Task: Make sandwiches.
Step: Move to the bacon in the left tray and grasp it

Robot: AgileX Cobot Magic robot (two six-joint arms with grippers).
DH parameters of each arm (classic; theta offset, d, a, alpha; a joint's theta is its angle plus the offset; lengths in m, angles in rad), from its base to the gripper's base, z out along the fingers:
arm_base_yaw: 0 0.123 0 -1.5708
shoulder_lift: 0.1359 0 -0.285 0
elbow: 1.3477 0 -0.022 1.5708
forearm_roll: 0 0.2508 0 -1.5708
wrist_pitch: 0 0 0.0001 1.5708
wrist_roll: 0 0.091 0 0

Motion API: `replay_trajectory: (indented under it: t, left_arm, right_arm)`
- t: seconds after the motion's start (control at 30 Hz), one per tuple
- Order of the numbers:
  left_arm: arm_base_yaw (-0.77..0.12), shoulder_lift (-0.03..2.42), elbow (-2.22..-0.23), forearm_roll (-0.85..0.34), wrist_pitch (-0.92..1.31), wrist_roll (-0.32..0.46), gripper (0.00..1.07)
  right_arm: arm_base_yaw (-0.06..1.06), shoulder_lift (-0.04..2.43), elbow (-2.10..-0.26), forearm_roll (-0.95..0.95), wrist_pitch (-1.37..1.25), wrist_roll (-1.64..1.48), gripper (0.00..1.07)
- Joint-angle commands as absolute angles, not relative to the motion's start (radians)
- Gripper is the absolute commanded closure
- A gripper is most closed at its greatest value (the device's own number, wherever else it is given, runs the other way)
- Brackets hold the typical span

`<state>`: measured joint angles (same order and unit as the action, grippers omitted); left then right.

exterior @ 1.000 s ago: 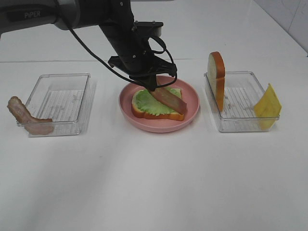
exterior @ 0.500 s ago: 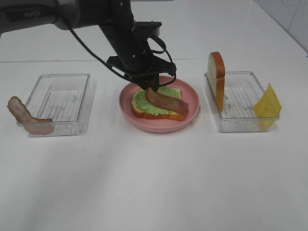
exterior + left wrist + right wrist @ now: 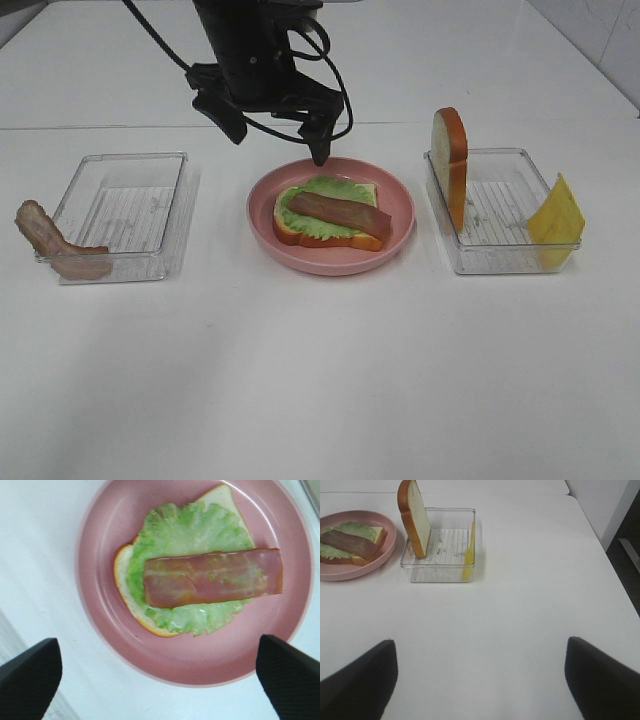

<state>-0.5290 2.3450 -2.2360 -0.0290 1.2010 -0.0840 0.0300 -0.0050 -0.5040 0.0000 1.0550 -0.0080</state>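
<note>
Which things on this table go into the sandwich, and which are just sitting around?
For the sandwich: bottom bread slice, lettuce leaf, laid bacon strip, spare bacon strip, upright bread slice, cheese square.
Just there: pink plate, left tray, right tray.

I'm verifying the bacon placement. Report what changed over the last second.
The left gripper opened, let go of the bacon strip and rose clear of the pink plate. The strip, first held tilted by one end, dropped flat onto the lettuce. Unchanged: the second bacon strip at the left tray, the upright bread slice and cheese square at the right tray.
</note>
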Motion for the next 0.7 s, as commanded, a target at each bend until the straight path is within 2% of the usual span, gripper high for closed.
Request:
replay_trajectory:
  t: [0.03, 0.17, 0.2, 0.23, 0.3, 0.33, 0.37, 0.4, 0.47, 0.5, 0.53, 0.6, 0.63, 0.7]
  left_arm:
    - [-0.524, 2.305, -2.249, -0.009, 1.278, -0.116, 0.04]
    - [-0.493, 2.234, -2.196, -0.041, 1.278, -0.123, 0.04]
    - [-0.471, 2.171, -2.111, -0.058, 1.278, -0.123, 0.04]
    - [-0.471, 2.171, -2.111, -0.058, 1.278, -0.123, 0.04]
    - [-0.420, 2.038, -1.930, -0.063, 1.278, -0.123, 0.04]
    - [-0.420, 2.038, -1.930, -0.063, 1.278, -0.123, 0.04]
    - [-0.376, 1.961, -1.831, -0.062, 1.278, -0.131, 0.04]
    - [-0.376, 1.961, -1.831, -0.062, 1.278, -0.131, 0.04]
    - [-0.290, 1.870, -1.713, -0.061, 1.278, -0.137, 0.04]
    - [-0.290, 1.870, -1.713, -0.061, 1.278, -0.137, 0.04]
    - [-0.222, 1.836, -1.657, -0.061, 1.278, -0.137, 0.04]
    - [-0.191, 1.825, -1.635, -0.061, 1.278, -0.133, 0.04]
    - [-0.142, 1.820, -1.607, -0.068, 1.278, -0.112, 0.04]
    - [-0.120, 1.823, -1.593, -0.076, 1.278, -0.100, 0.04]
  right_arm:
    - [0.029, -0.021, -0.501, 0.000, 1.050, 0.000, 0.25]
    - [0.029, -0.021, -0.501, 0.000, 1.050, 0.000, 0.25]
    - [0.029, -0.021, -0.501, 0.000, 1.050, 0.000, 0.25]
    - [0.029, -0.021, -0.501, 0.000, 1.050, 0.000, 0.25]
    - [0.029, -0.021, -0.501, 0.000, 1.050, 0.000, 0.25]
    - [0.029, -0.021, -0.501, 0.000, 1.050, 0.000, 0.25]
    - [0.029, -0.021, -0.501, 0.000, 1.050, 0.000, 0.25]
    - [0.029, -0.021, -0.501, 0.000, 1.050, 0.000, 0.25]
    - [0.029, -0.021, -0.501, 0.000, 1.050, 0.000, 0.25]
    - [0.029, -0.021, -0.501, 0.000, 1.050, 0.000, 0.25]
    - [0.029, -0.021, -0.501, 0.000, 1.050, 0.000, 0.25]
    - [0.029, -0.021, -0.501, 0.000, 1.050, 0.000, 0.25]
    - [0.029, -0.021, -0.501, 0.000, 1.050, 0.000, 0.25]
    - [0.029, -0.021, -0.501, 0.000, 1.050, 0.000, 0.25]
